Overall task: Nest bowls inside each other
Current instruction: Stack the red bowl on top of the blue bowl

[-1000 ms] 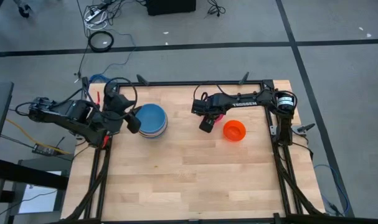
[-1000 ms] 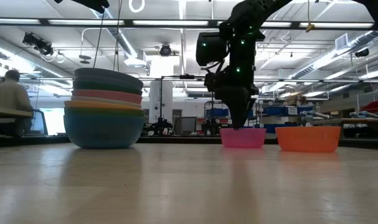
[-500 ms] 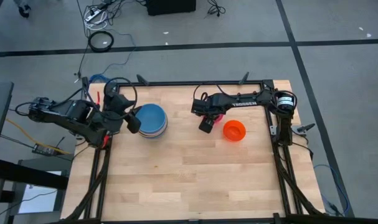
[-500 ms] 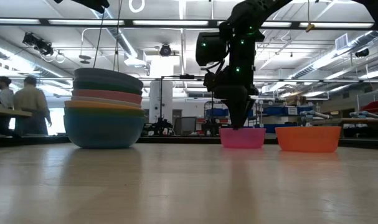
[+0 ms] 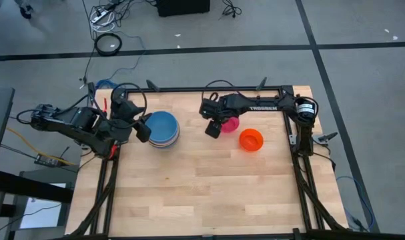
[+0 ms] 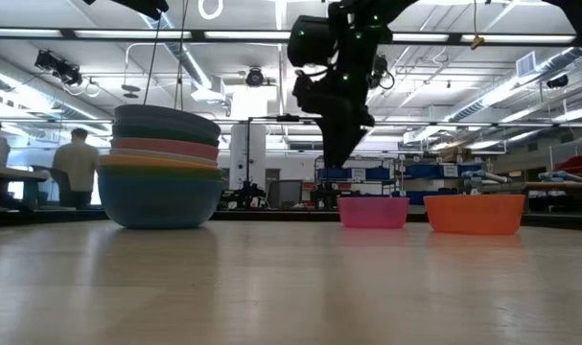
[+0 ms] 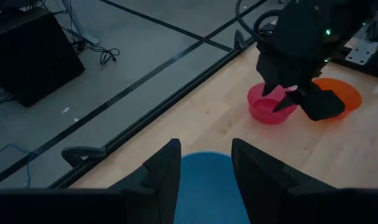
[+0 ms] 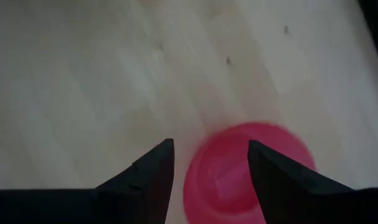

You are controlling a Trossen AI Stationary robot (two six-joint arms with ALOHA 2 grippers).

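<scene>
The right pincer (image 5: 213, 129) hangs above the counter (image 5: 202, 193) with its fingers spread and empty, just over the near edge of the magenta bowl (image 5: 229, 124) (the bowl itself sits flat on the wood). The orange bowl (image 5: 251, 140) stands just beside the magenta one. Well apart, the stack of nested bowls (image 5: 163, 129) rests by the left pincer (image 5: 143, 128), which waits open well above the stack, blue bowl uppermost.

Right tool (image 5: 213, 129) hangs raised with fingers spread, empty; left tool (image 5: 143, 129) waits, likewise spread.
</scene>
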